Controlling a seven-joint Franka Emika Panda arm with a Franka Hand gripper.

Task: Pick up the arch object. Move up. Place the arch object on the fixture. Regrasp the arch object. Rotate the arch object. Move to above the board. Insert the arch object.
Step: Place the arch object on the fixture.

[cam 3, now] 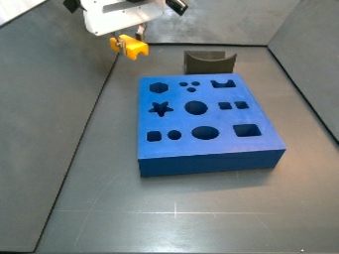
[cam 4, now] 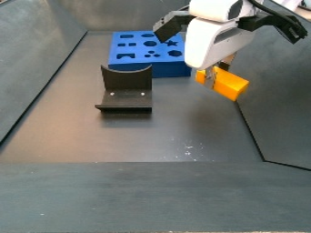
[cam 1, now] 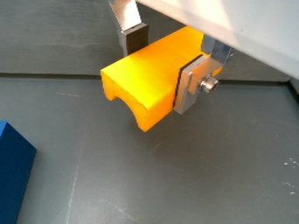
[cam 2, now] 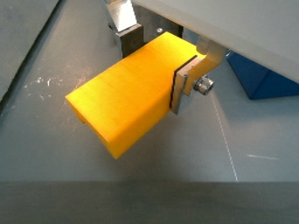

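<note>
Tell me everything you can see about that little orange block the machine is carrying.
The arch object is a small yellow-orange block, smooth and plastic-looking, elongated, with a curved notch cut into one face, as a wrist view shows. It is held off the floor, clamped between the flat silver fingers of the gripper, which press on two opposite sides. Nothing else touches it. In a side view it hangs tilted, above the dark floor, apart from the blue board and the fixture.
</note>
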